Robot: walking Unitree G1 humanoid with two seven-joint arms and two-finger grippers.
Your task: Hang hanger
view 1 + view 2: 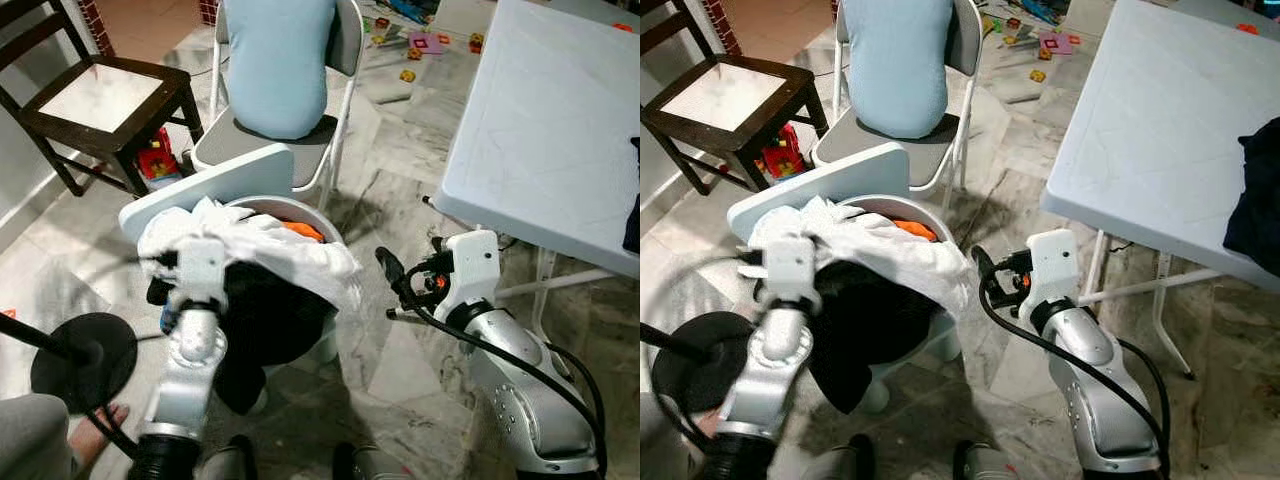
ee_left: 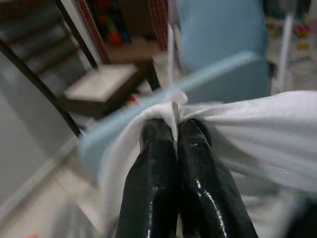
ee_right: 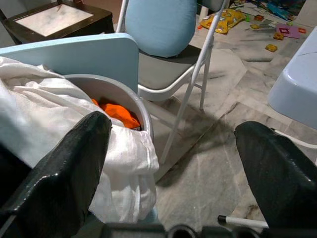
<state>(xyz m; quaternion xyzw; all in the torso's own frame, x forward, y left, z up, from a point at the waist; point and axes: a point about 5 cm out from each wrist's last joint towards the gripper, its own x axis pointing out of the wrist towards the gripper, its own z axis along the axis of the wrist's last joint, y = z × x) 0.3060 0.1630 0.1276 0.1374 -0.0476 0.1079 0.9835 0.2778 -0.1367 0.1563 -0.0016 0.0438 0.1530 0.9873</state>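
A round grey laundry basket [image 1: 292, 206] with a raised light-blue lid [image 1: 205, 186] stands on the floor in front of me. A white cloth [image 1: 290, 255] is draped over it, above a black garment [image 1: 270, 315] and an orange cloth [image 1: 304, 231]. My left gripper [image 2: 176, 130] is shut on a bunched fold of the white cloth [image 2: 247, 129] at the basket's left side. To the right of the basket my right gripper [image 3: 168, 173] hangs open above the floor, with nothing between its fingers [image 1: 390, 266].
A folding chair with a light-blue cushion [image 1: 280, 60] stands right behind the basket. A dark wooden chair [image 1: 100, 100] is at back left. A white table [image 1: 550, 130] on the right holds a dark garment [image 1: 1255, 195]. A black stand base [image 1: 85, 355] and a person's foot [image 1: 95, 425] are at lower left.
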